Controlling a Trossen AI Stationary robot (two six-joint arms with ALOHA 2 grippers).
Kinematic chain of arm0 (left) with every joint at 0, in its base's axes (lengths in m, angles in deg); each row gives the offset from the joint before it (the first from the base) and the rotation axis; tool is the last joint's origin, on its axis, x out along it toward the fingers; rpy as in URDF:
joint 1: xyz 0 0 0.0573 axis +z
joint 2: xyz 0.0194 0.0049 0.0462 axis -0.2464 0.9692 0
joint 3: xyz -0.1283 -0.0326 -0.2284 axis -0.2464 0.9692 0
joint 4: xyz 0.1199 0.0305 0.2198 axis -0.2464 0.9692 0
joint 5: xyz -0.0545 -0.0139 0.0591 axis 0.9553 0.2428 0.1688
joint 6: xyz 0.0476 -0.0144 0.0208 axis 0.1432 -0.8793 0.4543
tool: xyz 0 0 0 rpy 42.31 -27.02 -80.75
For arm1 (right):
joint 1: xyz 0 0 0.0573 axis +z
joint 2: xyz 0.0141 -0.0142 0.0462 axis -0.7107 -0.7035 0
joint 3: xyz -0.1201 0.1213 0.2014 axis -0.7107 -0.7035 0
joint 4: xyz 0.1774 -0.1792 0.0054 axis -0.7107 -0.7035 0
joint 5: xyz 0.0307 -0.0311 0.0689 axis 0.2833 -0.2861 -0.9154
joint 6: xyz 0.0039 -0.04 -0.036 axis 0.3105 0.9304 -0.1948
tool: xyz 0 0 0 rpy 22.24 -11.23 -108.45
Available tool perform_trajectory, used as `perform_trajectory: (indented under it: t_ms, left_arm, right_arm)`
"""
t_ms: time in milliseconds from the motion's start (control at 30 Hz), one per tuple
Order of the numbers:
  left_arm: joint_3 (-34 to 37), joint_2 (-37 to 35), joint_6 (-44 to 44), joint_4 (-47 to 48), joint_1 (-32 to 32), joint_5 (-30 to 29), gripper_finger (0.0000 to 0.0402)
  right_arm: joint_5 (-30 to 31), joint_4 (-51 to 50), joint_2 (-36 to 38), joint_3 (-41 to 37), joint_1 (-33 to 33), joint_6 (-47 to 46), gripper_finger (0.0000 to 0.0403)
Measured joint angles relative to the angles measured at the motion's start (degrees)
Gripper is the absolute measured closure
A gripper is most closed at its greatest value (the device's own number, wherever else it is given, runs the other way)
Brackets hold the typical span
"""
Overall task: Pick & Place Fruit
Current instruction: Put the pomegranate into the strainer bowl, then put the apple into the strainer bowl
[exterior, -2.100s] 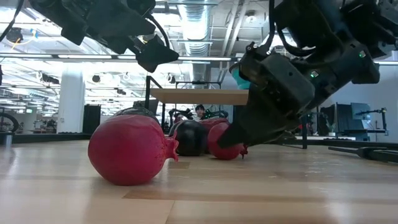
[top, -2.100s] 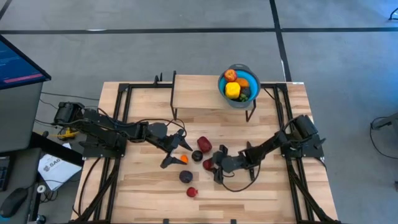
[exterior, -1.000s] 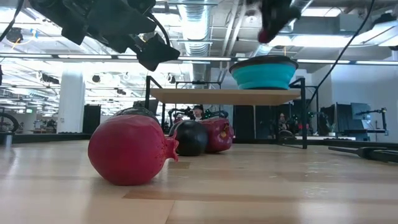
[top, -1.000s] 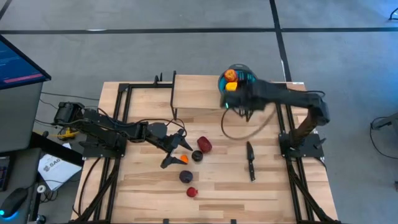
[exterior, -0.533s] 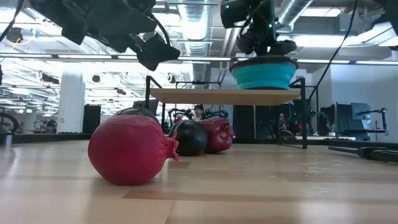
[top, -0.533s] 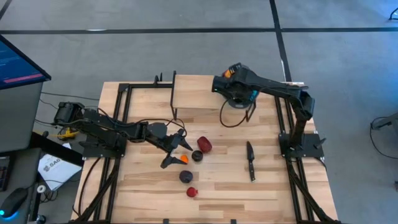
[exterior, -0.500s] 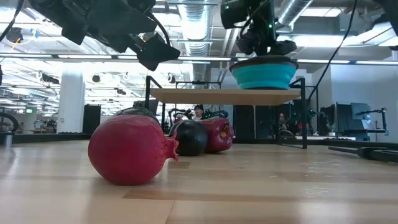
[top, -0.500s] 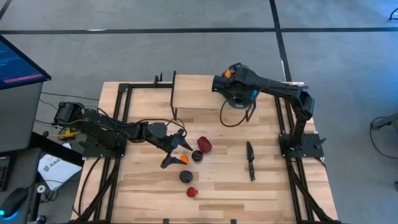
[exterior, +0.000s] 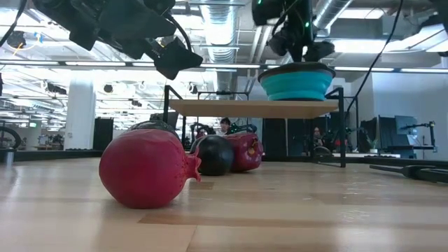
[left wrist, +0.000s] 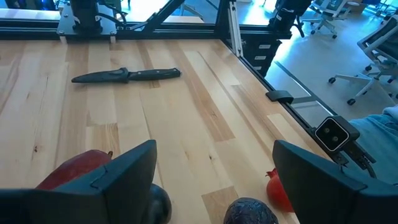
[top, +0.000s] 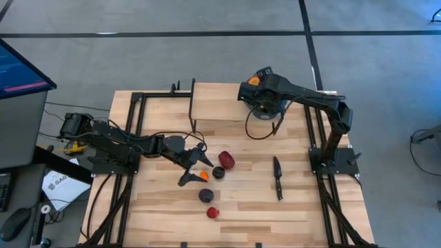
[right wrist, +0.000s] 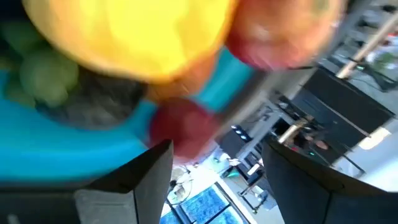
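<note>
Right over the bowl: right gripper [top: 256, 98] was at the raised shelf's far corner, moving above the blue bowl [exterior: 297, 82] with the piled fruit straight beneath it.
Right gripper state: fingers spread wide in its wrist view, nothing between them. A red fruit [right wrist: 180, 127] sat just past the tips by the bowl's rim, and I couldn't tell if it was resting or falling.
Bowl contents off the fingertips: yellow fruit [right wrist: 134, 34], an orange-red one [right wrist: 283, 28], something green [right wrist: 46, 74], all packed close.
Left gripper: left gripper [top: 193, 164] hovered well above the table, fingers wide apart, holding nothing.
Nearest to left gripper: small orange fruit [top: 204, 176] just beside its tips, so I'd say that arm was the better placed for it.
Just beyond: big red fruit [top: 226, 160] and dark fruit [top: 218, 173] touching or nearly so.
Farther out: dark purple fruit [top: 205, 195] and small red fruit [top: 212, 213], nearer the table's front edge.
Off toward the right arm's base: black knife [top: 277, 176], long axis running front to back, not part of the job.
</note>
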Motion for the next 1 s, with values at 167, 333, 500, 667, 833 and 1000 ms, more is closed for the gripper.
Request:
perform_trajectory:
  t_ms: [167,333,500,667,833,1000]
  left_arm:
    - [0.00,0.00,0.00,0.01,0.02,0.01,0.0088]
    - [0.00,0.00,-0.02,0.04,0.01,0.02,0.0088]
    - [0.00,0.00,-0.24,0.07,0.00,0.02,0.0088]
    - [0.00,0.00,-0.33,0.09,-0.02,0.02,0.0088]
    - [0.00,0.00,-0.39,0.04,-0.02,0.03,0.0088]
    - [0.00,0.00,-0.39,-0.15,-0.02,0.04,0.0088]
  right_arm:
    - [3.18,0.01,4.63,0.01,4.65,-5.43,0.0162]
    - [2.20,0.01,8.93,0.01,13.75,-30.74,0.0163]
    - [-5.75,0.01,11.49,0.01,25.37,-57.28,0.0164]
    - [-1.60,2.06,10.91,-3.66,41.02,-70.12,0.0164]
    - [2.59,9.58,9.77,-14.75,53.85,-86.66,0.0164]
    - [2.67,32.62,9.04,-30.66,60.84,-101.46,0.0164]
